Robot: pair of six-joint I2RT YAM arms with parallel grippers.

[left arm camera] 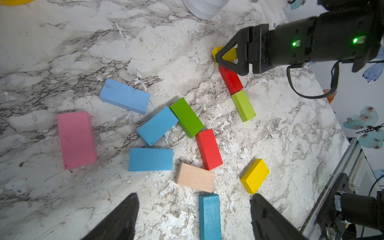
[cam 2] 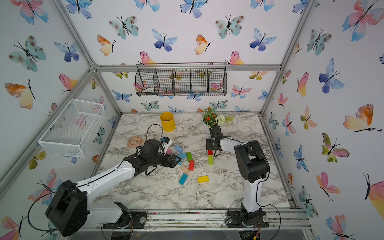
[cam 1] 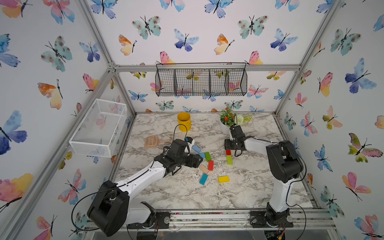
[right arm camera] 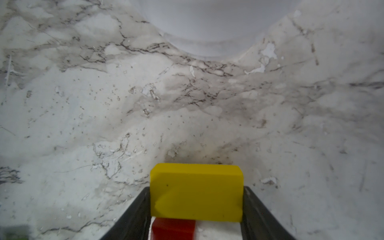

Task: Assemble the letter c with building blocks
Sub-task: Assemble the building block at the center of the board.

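My right gripper (right arm camera: 196,189) is shut on a yellow block (right arm camera: 196,191) held low over the marble table (cam 1: 187,195). This yellow block (left arm camera: 228,55) sits at the far end of a short line made of a red block (left arm camera: 230,80) and a light green block (left arm camera: 243,106). My left gripper (left arm camera: 194,196) hovers open above a teal block (left arm camera: 209,216). Loose around it lie a tan block (left arm camera: 195,176), a second yellow block (left arm camera: 254,175), a red one (left arm camera: 208,148), a green one (left arm camera: 186,117), blue ones (left arm camera: 150,159) and a pink one (left arm camera: 76,139).
A yellow cup (cam 1: 184,121) and a potted plant (cam 1: 228,119) stand at the back of the table. A tan slotted scoop (cam 1: 151,141) lies at the left. A white wire basket (cam 1: 99,126) hangs on the left wall, a black one (cam 1: 201,82) on the back wall.
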